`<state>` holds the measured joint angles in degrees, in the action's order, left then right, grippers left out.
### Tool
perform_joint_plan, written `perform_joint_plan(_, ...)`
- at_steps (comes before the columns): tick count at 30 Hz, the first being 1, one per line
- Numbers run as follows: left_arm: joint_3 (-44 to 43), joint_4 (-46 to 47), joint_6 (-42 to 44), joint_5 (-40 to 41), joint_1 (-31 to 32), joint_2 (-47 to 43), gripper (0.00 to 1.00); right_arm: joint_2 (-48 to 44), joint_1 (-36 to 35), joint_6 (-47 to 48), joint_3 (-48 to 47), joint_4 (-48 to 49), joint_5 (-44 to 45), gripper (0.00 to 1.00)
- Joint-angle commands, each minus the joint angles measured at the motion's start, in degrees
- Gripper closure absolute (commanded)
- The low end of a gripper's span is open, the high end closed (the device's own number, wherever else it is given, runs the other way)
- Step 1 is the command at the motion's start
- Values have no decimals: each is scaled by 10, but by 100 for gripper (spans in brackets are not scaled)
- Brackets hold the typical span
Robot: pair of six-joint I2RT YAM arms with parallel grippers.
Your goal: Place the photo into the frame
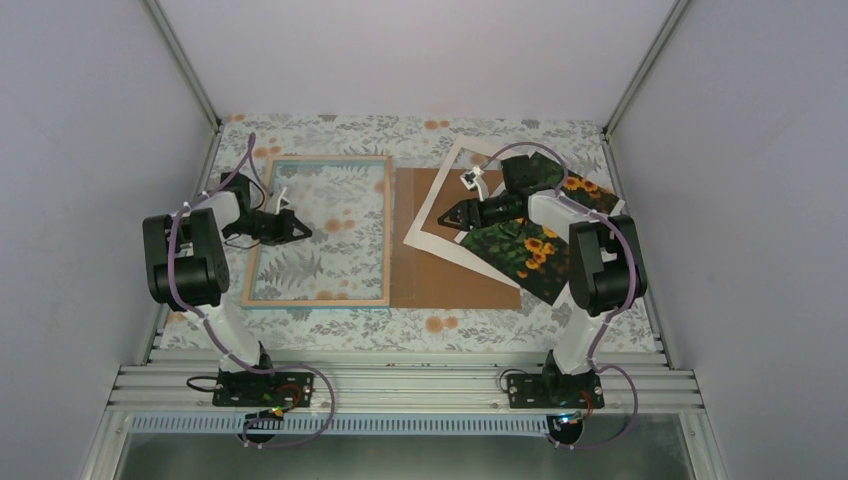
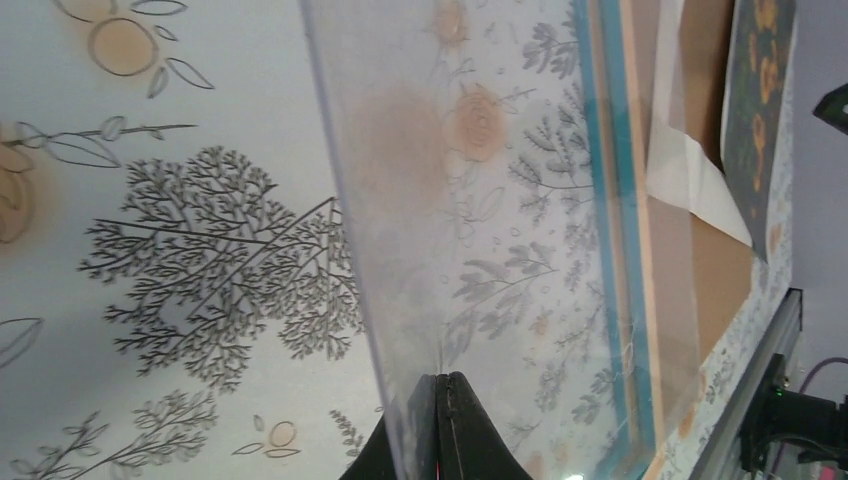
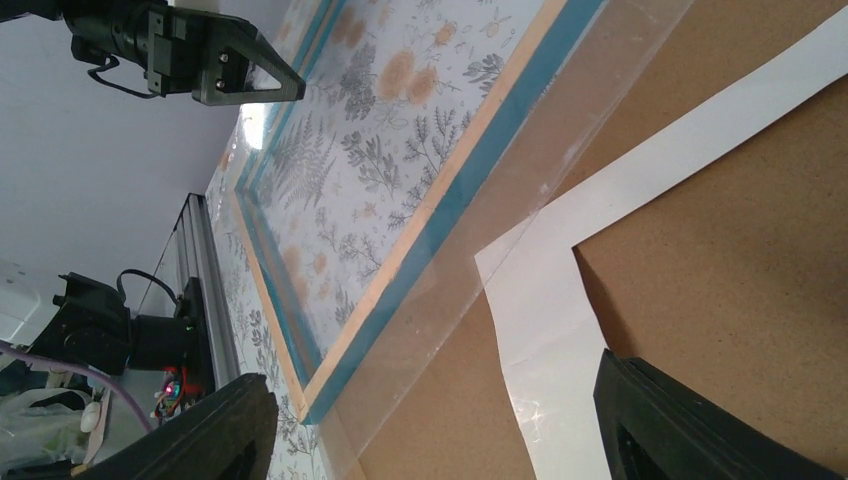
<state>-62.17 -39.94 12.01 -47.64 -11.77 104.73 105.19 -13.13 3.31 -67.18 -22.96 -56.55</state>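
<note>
The frame (image 1: 318,301) lies flat at the left-centre, teal border with wood-coloured edges; it also shows in the left wrist view (image 2: 612,200) and the right wrist view (image 3: 470,170). My left gripper (image 1: 303,230) (image 2: 447,395) is shut on the edge of a clear sheet (image 2: 480,200), which lies tilted over the frame opening. The sunflower photo (image 1: 520,250) (image 2: 760,100) lies at the right, partly under my right arm. My right gripper (image 1: 445,215) (image 3: 440,430) is open and empty, above the white mat (image 3: 555,340) and the brown board (image 3: 730,250).
The clear sheet's far edge (image 3: 560,150) overhangs the frame onto the brown board (image 1: 450,280). The white mat (image 1: 440,235) lies askew on the board, with the photo over its right part. Enclosure walls stand close on the left, right and back. A metal rail (image 1: 400,385) runs along the near edge.
</note>
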Motion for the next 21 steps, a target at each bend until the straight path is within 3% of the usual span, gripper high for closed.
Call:
perform_joint_plan(1, -19, 6, 16, 47, -8, 5, 98, -31, -6, -1, 14, 21, -9, 21)
perform_joint_plan(21, -38, -12, 44, 108, -22, -1, 98, -38, -6, 4, 19, 22, 0, 21)
